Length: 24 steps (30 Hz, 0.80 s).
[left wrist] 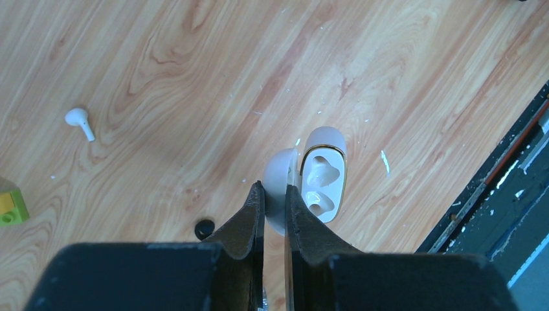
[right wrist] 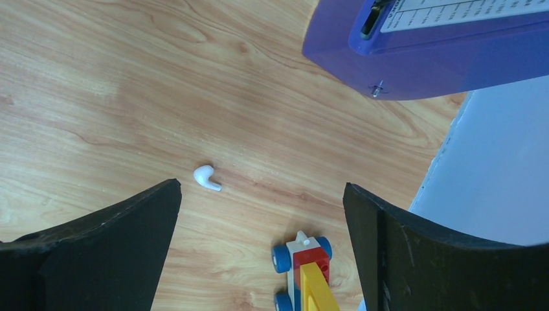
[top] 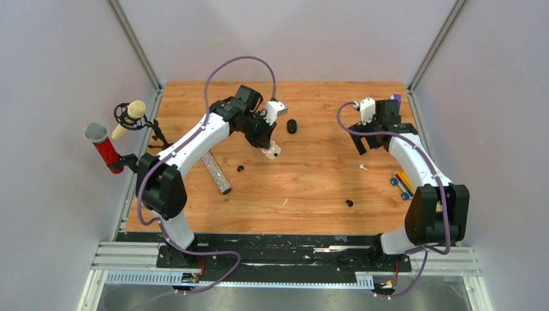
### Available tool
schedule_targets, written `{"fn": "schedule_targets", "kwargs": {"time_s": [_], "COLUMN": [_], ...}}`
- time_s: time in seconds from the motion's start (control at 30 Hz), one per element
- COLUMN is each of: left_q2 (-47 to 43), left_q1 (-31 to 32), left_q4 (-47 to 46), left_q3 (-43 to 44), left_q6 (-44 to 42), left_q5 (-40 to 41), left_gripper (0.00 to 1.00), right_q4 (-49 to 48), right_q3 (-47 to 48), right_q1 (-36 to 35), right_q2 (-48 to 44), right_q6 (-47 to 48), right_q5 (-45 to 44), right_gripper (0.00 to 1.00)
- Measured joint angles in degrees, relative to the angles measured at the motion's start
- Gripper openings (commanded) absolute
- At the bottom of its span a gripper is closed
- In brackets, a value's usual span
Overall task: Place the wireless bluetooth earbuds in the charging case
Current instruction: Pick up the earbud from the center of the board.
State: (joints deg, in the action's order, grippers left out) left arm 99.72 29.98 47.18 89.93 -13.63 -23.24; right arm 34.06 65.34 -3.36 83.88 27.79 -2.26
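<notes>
My left gripper (left wrist: 273, 188) is shut on the lid of an open white charging case (left wrist: 322, 184), held above the table; both sockets in the case look empty. In the top view this gripper (top: 270, 148) and the white case (top: 274, 151) are left of the table's middle. A white earbud (left wrist: 79, 120) and a black earbud (left wrist: 204, 228) lie on the wood below. My right gripper (right wrist: 262, 194) stands open over another view of the white earbud (right wrist: 206, 177), touching nothing. From above I see the white earbud (top: 362, 167), two black earbuds (top: 241, 169) (top: 349, 203) and a shut black case (top: 292, 126).
A toy brick car (right wrist: 303, 265) lies near the right edge, by a purple object (right wrist: 421, 52) at the far right corner. A glittery silver stick (top: 217, 172) lies under the left arm. Two microphones (top: 103, 146) stand at the left edge. A green and yellow block (left wrist: 10, 206) shows in the left wrist view.
</notes>
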Motion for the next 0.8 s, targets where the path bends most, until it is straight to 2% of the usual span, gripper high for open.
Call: {"fn": "schedule_targets", "kwargs": {"time_s": [0.37,0.8], "left_q2": [4.2,4.4], "left_q1": [5.7,14.1], "left_q4": [0.2,-3.2], "left_q3": [1.6,-0.8], "left_q6": [-0.8,-1.1], "left_q5": [6.7,23.2], "left_gripper": [0.0,0.0], "right_q4": [5.7,8.8], "right_q3": [3.0,6.0], "right_q1": [0.2,0.2], "right_q2": [6.7,16.4], "right_q6": [2.1,1.3], "right_q5": [4.0,4.3], "right_gripper": [1.0,1.0]}}
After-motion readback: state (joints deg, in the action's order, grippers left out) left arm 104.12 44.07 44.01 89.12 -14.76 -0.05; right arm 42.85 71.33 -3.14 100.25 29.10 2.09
